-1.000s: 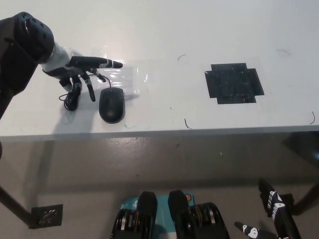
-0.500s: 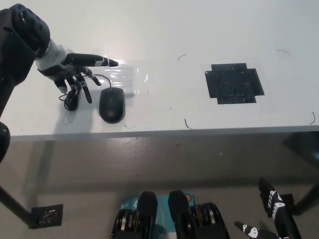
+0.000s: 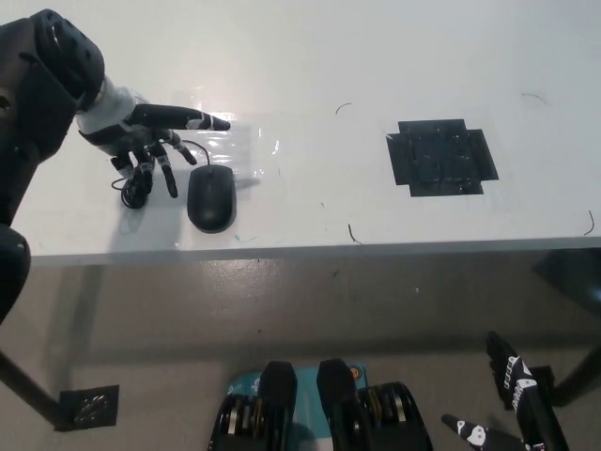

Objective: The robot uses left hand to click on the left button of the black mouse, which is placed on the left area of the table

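A: Where is the black mouse (image 3: pixel 210 196)?

B: It lies on the left part of the white worktop (image 3: pixel 310 56), near the front edge. Its cable (image 3: pixel 133 191) makes a small coil just to the left of it.

A: And the left robot hand (image 3: pixel 150 139)?

B: It is above the worktop, just beyond and to the left of the mouse. It holds nothing. One finger points to the right, the others hang down, spread apart. I cannot tell if they touch the mouse.

A: The right robot hand (image 3: pixel 512 395)?

B: Low at the bottom right, below the worktop edge. Its fingers are open and spread apart.

A: Anything else?

B: A black tape patch (image 3: pixel 439 156) on the right side, well apart from the mouse.
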`<state>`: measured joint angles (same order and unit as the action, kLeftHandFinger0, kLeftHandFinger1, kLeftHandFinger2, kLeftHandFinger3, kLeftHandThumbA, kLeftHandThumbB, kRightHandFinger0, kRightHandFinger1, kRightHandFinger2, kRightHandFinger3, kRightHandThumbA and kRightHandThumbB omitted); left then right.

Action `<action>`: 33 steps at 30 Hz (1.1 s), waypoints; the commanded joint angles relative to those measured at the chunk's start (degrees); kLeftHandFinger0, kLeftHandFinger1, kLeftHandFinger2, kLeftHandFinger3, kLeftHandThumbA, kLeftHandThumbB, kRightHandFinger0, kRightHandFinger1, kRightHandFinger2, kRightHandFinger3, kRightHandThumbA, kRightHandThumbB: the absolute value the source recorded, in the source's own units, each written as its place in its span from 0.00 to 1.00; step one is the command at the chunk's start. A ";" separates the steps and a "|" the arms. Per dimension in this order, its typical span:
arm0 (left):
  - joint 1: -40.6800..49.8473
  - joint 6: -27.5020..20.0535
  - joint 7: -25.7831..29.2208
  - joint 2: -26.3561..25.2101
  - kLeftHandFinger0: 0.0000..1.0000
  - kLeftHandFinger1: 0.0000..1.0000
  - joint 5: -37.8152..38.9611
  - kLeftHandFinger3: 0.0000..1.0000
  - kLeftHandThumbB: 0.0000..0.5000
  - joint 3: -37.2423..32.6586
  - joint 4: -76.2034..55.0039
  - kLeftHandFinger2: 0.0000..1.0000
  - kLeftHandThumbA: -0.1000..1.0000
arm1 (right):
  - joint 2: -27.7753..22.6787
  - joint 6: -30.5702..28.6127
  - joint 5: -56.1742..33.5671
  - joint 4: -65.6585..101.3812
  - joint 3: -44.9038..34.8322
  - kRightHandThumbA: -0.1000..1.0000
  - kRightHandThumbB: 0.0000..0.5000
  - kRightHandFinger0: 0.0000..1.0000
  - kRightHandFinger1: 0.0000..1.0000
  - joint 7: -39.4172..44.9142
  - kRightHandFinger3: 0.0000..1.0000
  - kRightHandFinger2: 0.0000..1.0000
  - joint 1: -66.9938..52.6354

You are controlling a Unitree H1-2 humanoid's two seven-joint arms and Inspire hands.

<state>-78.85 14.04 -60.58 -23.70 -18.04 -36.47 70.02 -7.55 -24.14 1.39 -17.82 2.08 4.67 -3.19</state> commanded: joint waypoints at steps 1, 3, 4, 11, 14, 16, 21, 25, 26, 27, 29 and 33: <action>-3.22 -5.02 -1.20 0.19 0.34 0.54 -0.69 1.00 0.92 1.39 1.06 0.70 1.00 | -0.74 -0.94 -0.33 1.52 -0.11 1.00 0.36 1.00 1.00 0.68 1.00 1.00 0.36; -2.48 -7.14 -0.30 0.28 0.33 0.46 -0.80 1.00 0.82 1.67 1.15 0.60 1.00 | -0.67 -1.17 0.12 1.58 -0.05 1.00 0.36 1.00 1.00 0.44 1.00 1.00 0.07; -2.20 -8.20 0.12 0.29 1.00 1.00 -0.82 1.00 0.77 1.86 1.54 1.00 1.00 | -0.63 -1.29 0.42 1.55 0.00 1.00 0.36 1.00 1.00 0.31 1.00 1.00 0.20; -1.08 -12.59 4.78 1.40 0.52 0.52 -2.35 1.00 0.63 2.35 3.13 0.59 1.00 | -0.75 -1.01 0.14 1.76 0.15 1.00 0.37 1.00 1.00 0.72 1.00 1.00 0.43; -0.91 -10.37 4.79 1.80 0.63 0.72 -1.74 1.00 0.55 3.63 4.08 0.68 1.00 | -0.65 -1.02 0.27 1.99 0.25 1.00 0.35 1.00 1.00 0.71 1.00 1.00 0.54; -0.55 -12.68 5.88 1.78 1.00 1.00 -2.83 1.00 0.51 2.91 3.98 1.00 1.00 | -0.68 -1.01 -0.02 2.03 0.28 1.00 0.35 1.00 1.00 0.95 1.00 1.00 0.58; -0.98 -10.11 5.95 2.28 0.15 0.34 -2.73 1.00 0.57 3.60 5.15 0.49 1.00 | -0.82 -0.32 0.02 2.38 0.18 1.00 0.36 1.00 1.00 0.96 1.00 1.00 0.74; -1.36 -11.15 6.49 2.03 0.55 0.55 -3.32 1.00 0.58 3.42 5.45 0.53 1.00 | -0.90 -0.36 0.03 2.61 0.17 1.00 0.35 1.00 1.00 1.03 1.00 1.00 0.80; -1.49 -10.82 6.27 2.01 0.55 0.55 -3.23 1.00 0.58 3.53 5.56 0.53 1.00 | -0.93 -0.39 0.04 2.61 0.18 1.00 0.35 1.00 1.00 1.08 1.00 1.00 0.79; -1.57 -10.06 6.66 1.84 0.24 0.34 -3.10 1.00 0.59 3.80 5.59 0.42 1.00 | -0.94 -0.22 0.04 2.74 0.15 1.00 0.35 1.00 1.00 1.07 1.00 1.00 0.70; -1.93 -10.06 6.48 1.44 0.24 0.31 -3.38 1.00 0.62 3.67 5.37 0.38 1.00 | -1.06 -0.27 0.21 2.86 0.19 1.00 0.34 1.00 1.00 1.11 1.00 1.00 0.64; -4.67 -1.73 1.71 1.69 0.02 0.04 -1.67 1.00 0.88 5.47 7.76 0.09 1.00 | -1.43 -0.67 0.43 2.62 0.32 1.00 0.34 1.00 1.00 1.45 1.00 1.00 0.86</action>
<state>-77.74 5.48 -56.00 -21.02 -20.08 -33.03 76.28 -7.78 -24.02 1.53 -16.71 2.28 5.33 -3.00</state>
